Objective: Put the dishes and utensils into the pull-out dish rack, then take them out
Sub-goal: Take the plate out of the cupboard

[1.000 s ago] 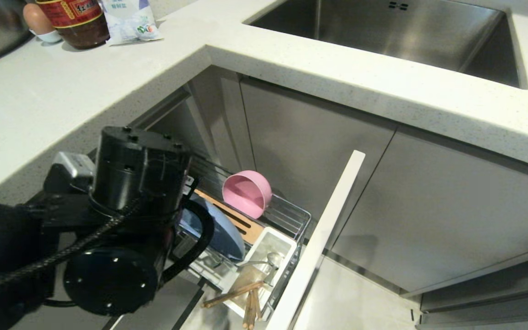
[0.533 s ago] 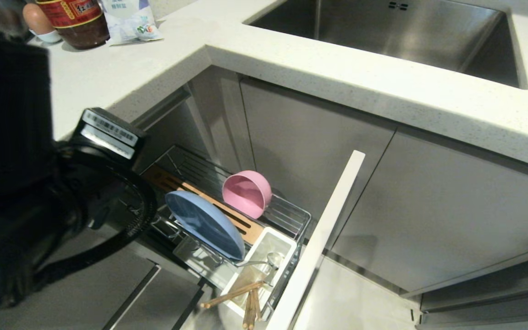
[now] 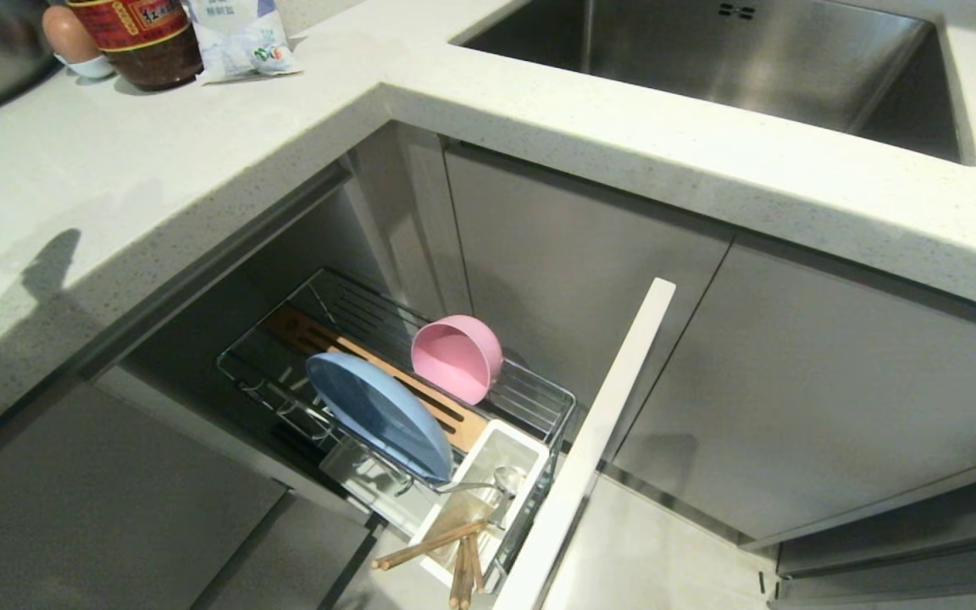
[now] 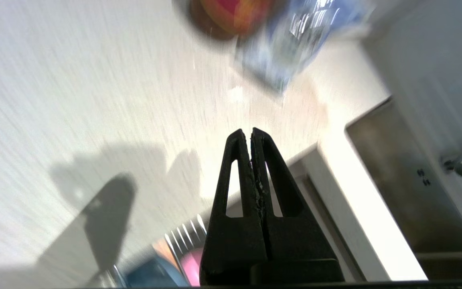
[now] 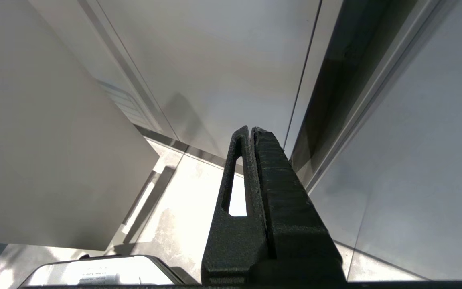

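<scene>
**Rack's loaded, both grippers pinched closed and empty**

Pull-out dish rack point(image 3: 530, 398) sits open under the counter point(image 3: 200, 161). Blue plate point(image 3: 378, 415) stands on edge in the prongs, pink bowl point(image 3: 457, 357) beside it, chopsticks point(image 3: 429, 546) and spoon point(image 3: 496, 483) in the white caddy. Left gripper point(image 4: 251, 134) hangs above the countertop, fingers pressed together. Right gripper point(image 5: 251, 132) is parked low by the cabinets, same deal.

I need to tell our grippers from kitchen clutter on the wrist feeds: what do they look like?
Both look alike. The left gripper and the right gripper each have two matte black, rough-textured fingers tapering to narrow tips, with a long slot cut through a finger. No cables or markings show on either.
</scene>
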Robot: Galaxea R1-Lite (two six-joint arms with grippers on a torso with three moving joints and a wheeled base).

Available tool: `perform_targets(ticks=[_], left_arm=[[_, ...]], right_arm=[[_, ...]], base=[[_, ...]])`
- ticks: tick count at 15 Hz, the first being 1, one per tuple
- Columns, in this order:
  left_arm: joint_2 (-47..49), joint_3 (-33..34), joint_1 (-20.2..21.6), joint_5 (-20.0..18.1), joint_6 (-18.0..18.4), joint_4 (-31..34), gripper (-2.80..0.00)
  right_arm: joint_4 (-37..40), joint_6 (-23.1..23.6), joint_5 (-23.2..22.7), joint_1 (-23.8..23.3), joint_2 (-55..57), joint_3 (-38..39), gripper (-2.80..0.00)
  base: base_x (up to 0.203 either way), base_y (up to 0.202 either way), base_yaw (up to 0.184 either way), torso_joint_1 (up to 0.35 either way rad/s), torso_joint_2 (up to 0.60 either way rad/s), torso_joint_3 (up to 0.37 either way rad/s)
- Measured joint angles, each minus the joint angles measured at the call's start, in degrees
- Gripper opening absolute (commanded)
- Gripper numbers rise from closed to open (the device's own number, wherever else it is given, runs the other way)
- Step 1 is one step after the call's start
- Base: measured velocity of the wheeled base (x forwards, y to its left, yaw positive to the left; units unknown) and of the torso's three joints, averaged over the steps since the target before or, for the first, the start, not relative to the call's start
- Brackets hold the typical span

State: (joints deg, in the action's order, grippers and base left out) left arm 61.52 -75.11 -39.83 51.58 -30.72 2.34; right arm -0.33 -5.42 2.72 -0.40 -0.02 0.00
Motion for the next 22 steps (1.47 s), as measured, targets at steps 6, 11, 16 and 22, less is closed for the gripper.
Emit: perform_targets(ticks=[6,11,16,22], left_arm=[[-17.6,1.1,22.7,-22.6,20.2,5.0,-2.8],[-37.0,15.5,33.0,-38.3,29.3,17.5,-2.8],[-55.2,41.0,39.2,-48.9,32.8,18.1,-2.8],[-61.0,70.5,40.2,-50.2,36.5,-5.7,-2.8]], right_arm=[[0.0,0.0,0.0,0.0,0.0,0.0,-2.8],[0.0,0.0,0.0,0.0,0.0,0.0,-2.8],[0.0,0.0,0.0,0.0,0.0,0.0,-2.8],[0.0,0.0,0.0,0.0,0.0,0.0,-2.8]], base=[[0.0,0.0,0.0,0.0,0.0,0.0],[0.0,0.0,0.0,0.0,0.0,0.0],[0.0,0.0,0.0,0.0,0.0,0.0],[0.0,0.0,0.0,0.0,0.0,0.0]])
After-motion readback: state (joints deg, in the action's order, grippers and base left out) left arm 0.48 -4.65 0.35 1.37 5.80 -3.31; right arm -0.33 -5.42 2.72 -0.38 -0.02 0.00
